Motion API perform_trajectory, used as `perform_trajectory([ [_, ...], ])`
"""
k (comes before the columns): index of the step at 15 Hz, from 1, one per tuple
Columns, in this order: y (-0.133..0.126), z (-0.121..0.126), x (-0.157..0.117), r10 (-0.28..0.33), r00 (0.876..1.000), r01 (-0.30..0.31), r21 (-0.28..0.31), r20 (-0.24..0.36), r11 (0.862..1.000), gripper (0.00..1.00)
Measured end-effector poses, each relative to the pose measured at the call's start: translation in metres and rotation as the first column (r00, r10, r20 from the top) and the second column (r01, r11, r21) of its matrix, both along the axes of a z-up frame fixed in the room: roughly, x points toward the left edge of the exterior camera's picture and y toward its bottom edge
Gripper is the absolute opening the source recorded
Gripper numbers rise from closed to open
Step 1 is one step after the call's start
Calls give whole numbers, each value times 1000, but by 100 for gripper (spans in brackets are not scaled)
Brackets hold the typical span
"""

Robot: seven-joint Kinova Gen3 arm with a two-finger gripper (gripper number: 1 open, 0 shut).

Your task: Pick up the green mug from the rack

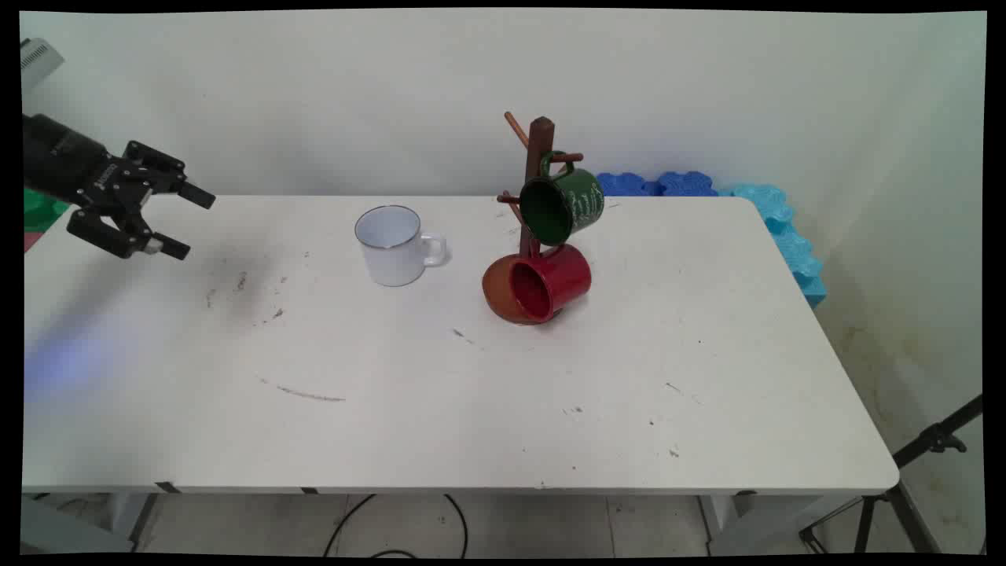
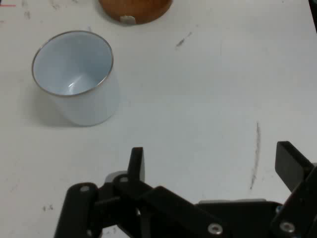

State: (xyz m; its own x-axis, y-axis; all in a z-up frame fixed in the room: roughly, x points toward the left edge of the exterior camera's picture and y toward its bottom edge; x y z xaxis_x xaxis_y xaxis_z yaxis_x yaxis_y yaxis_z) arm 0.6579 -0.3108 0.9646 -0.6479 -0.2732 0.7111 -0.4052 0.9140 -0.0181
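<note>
Gripper (image 1: 182, 222) at frame left, above the table (image 1: 471, 409), pointing right, 2 fingers spread, holding nothing. White enamel mug (image 1: 395, 244) upright at center; red mug (image 1: 541, 286) and green mug (image 1: 564, 204) on wooden mug tree (image 1: 538, 157).

- Your tool (image 1: 182, 222) sits at the far left of the main view, raised above the counter (image 1: 471, 409).
- It points to the right and slightly down, with only its black wrist section showing behind it.
- Its two fingers (image 1: 196, 195) are spread wide apart, with nothing between them.
- In the hand view the black linkage rises from the bottom edge, one finger (image 2: 136, 161) on each side, both clear of the surface.
</note>
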Motion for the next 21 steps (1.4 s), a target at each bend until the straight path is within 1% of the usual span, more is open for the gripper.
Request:
perform_trajectory([
  [3,1,-1,-8,23,1000,-22,2,-21,1000,100],
  [7,1,3,-31,68,996,-67,13,-63,998,100],
  [9,0,7,-46,92,992,-90,21,-86,996,100],
  [13,-3,17,-85,146,980,-141,43,-138,989,100],
  [14,-5,20,-98,163,975,-157,50,-153,986,100],
  [17,-13,31,-142,224,954,-211,80,-201,974,100],
  [21,-24,41,-203,296,919,-266,143,-262,953,100],
])
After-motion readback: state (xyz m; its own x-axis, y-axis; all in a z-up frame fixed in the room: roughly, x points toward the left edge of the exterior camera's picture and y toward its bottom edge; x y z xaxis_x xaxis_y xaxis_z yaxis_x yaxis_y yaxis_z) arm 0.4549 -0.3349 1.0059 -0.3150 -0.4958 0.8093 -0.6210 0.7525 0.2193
